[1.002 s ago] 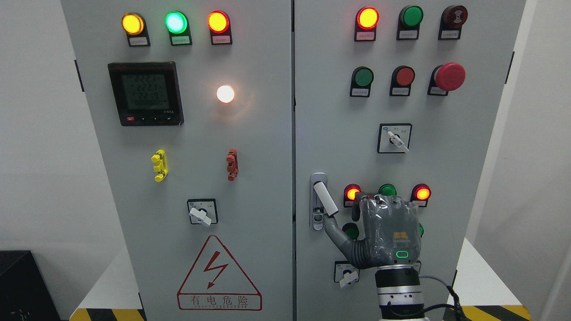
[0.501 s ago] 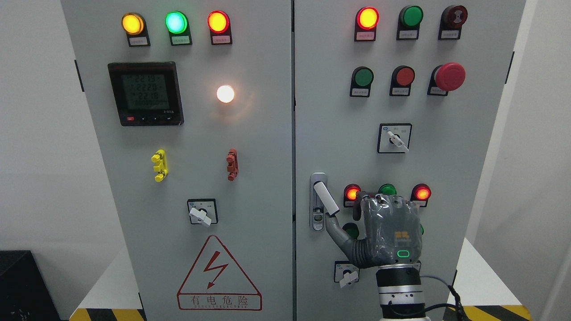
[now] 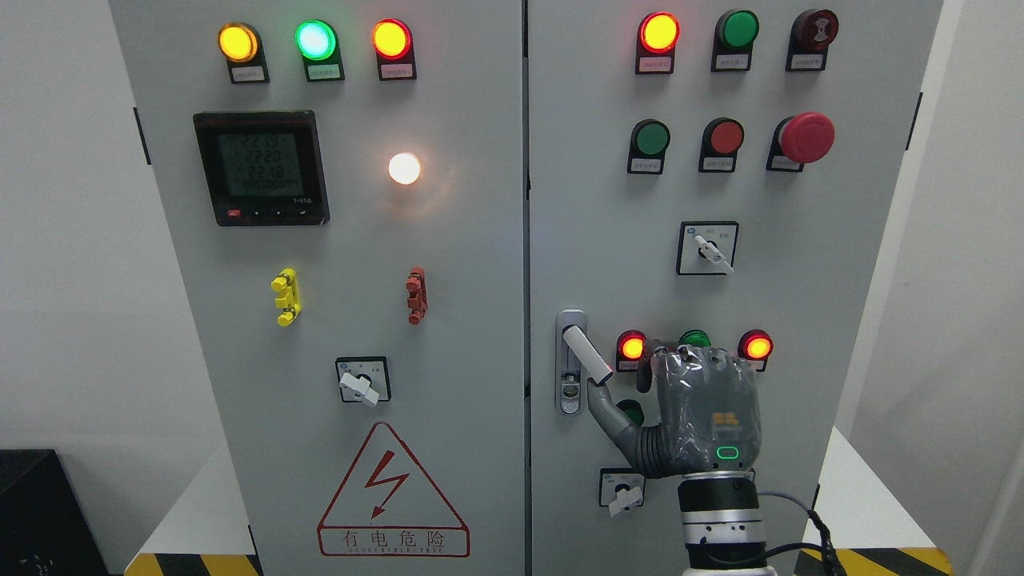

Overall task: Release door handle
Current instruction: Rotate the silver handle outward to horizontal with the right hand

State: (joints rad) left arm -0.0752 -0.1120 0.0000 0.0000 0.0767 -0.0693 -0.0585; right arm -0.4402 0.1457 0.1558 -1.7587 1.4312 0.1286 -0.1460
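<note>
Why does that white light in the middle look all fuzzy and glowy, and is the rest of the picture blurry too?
In the head view, the white lamp is so bright that it washes out and spreads a soft halo over the grey cabinet door; the red lamp glows round its edge too; the rest is sharp, including the right hand and the door handle.

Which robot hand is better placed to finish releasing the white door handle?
The right robot hand. It is beside the door handle, with its thumb just under the handle's lower end, so it can push the handle further up and to the right. The left hand is not in view.
</note>
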